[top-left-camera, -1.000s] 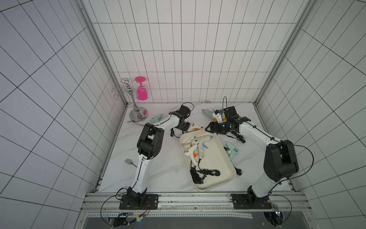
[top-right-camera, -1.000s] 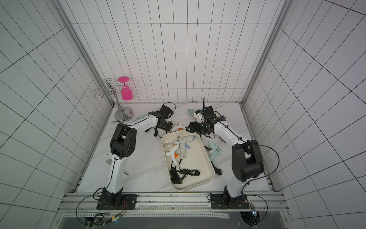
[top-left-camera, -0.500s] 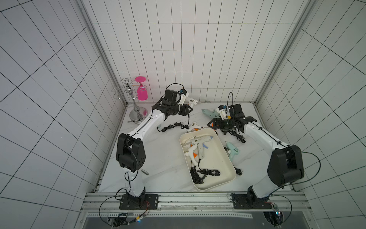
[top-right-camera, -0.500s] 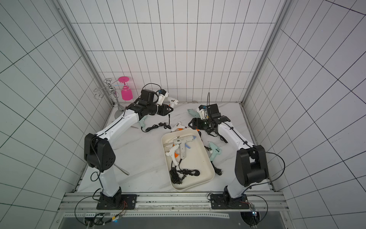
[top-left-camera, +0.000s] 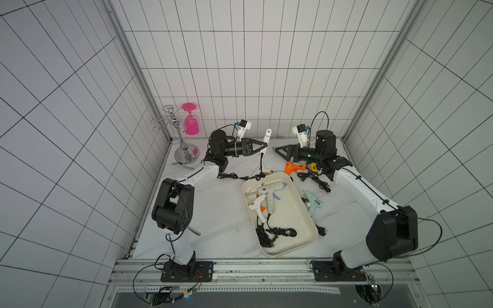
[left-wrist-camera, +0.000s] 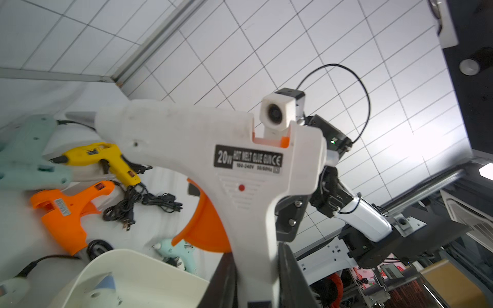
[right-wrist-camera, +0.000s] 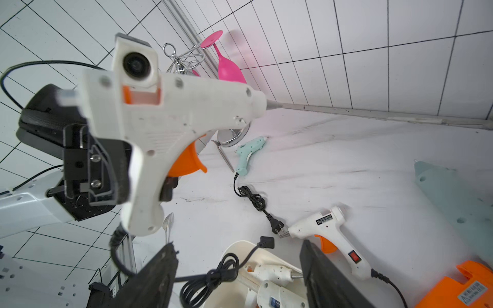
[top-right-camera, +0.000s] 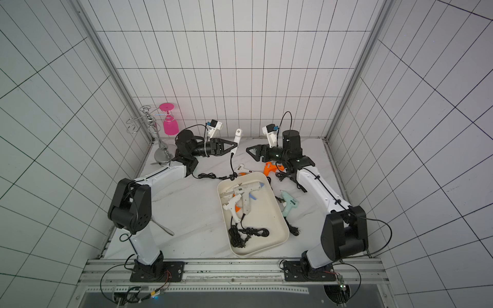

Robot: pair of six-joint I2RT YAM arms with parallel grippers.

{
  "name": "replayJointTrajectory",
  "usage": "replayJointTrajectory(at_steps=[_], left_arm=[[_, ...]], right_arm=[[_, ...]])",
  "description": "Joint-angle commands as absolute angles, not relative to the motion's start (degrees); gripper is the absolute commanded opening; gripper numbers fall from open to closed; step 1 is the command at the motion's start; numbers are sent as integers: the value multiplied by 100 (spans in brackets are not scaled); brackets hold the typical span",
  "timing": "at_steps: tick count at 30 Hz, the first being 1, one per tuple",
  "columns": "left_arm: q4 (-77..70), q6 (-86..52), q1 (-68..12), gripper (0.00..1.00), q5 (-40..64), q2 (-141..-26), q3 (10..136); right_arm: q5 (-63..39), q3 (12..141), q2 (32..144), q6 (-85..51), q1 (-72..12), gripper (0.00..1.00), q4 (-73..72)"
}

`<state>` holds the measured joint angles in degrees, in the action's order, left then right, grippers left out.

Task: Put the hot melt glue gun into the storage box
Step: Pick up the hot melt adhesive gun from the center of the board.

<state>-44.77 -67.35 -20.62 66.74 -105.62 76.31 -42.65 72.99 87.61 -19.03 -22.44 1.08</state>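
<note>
My left gripper (top-left-camera: 263, 146) (left-wrist-camera: 256, 280) is shut on the handle of a white hot melt glue gun (top-left-camera: 266, 136) (left-wrist-camera: 213, 160) with an orange trigger, held in the air above the back middle of the table. Its black cord (top-left-camera: 261, 165) hangs in the air over the far end of the storage box (top-left-camera: 290, 216) (top-right-camera: 266, 216). Two white glue guns (top-left-camera: 266, 190) and coiled cords lie in the box. My right gripper (top-left-camera: 276, 150) (right-wrist-camera: 237, 272) is open and empty, raised and facing the held gun (right-wrist-camera: 165, 120) at close range.
On the table right of the box lie an orange gun (top-left-camera: 293, 168), a yellow gun (top-left-camera: 313, 167) and a mint gun (top-left-camera: 314, 205) with cords. A small white gun (top-right-camera: 242, 168) lies behind the box. A metal rack (top-left-camera: 184, 149) with a pink glass (top-left-camera: 190, 122) stands back left. A fork (top-left-camera: 193, 230) lies front left.
My left gripper lifted the white gun off the table and carried it up and right toward the middle. My right gripper rose off the table, opened slightly and turned toward it.
</note>
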Motion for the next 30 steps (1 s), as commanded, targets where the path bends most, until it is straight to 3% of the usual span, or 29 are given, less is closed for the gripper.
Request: replayJointTrajectory(at_steps=[1, 4, 10, 20, 25, 30], left_arm=[[-7113, -8691, -2099, 8, 6996, -10823, 7662], [-7824, -9328, -2150, 8, 6996, -11015, 7729], [-7730, -9309, -2207, 7, 7082, -11065, 7711], [-6356, -8149, -2378, 7, 7250, -10831, 7594], [-6330, -8208, -2335, 7, 7285, -10771, 7594], [-6359, -8409, -2308, 7, 7382, -10780, 7565]], right_arm=[[-4350, 7646, 8946, -2177, -2307, 75, -331], [-4617, 7548, 8927, -2466, -2320, 75, -884], [-5174, 7011, 8818, -3476, -2318, 76, -2732], [-5313, 7306, 8919, -3406, -2475, 78, -2486], [-4612, 6822, 8300, -2461, -2110, 77, -1734], [-3308, 6497, 7435, 370, -2039, 85, 1]])
